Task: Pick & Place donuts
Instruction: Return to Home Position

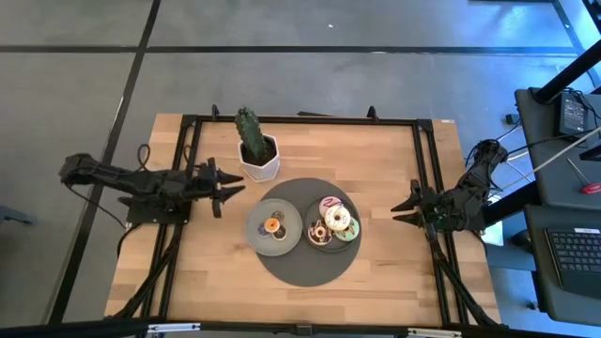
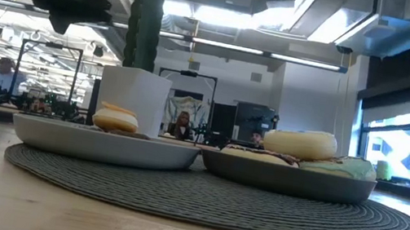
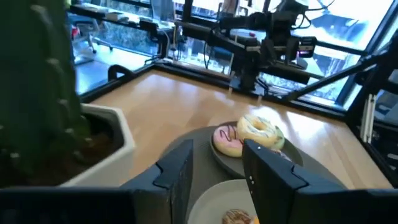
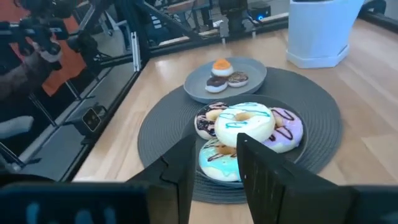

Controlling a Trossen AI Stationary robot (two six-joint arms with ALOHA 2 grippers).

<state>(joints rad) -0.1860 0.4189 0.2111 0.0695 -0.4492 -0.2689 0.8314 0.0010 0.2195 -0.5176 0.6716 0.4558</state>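
Note:
Two grey plates sit side by side on a round dark mat [image 1: 302, 266]. The left plate [image 1: 255, 235] carries tiny donuts: an orange one [image 1: 272, 224] and brown ones [image 4: 216, 84]. The right plate [image 1: 315, 242] holds a pile of larger donuts, white [image 4: 244, 121] on top, with pink [image 3: 227, 140], dark brown and green [image 4: 217, 158] under it. My left gripper [image 1: 232, 191] hovers open to the left of the mat, near the cactus pot. My right gripper [image 1: 402, 208] is open near the table's right edge, pointing at the plates. Both are empty.
A cactus in a white pot [image 1: 257, 155] stands just beyond the mat, close to my left gripper. A black frame [image 1: 310, 119] runs along the table's far, left and right sides. Bare wood [image 1: 225, 282] lies on the near side of the mat.

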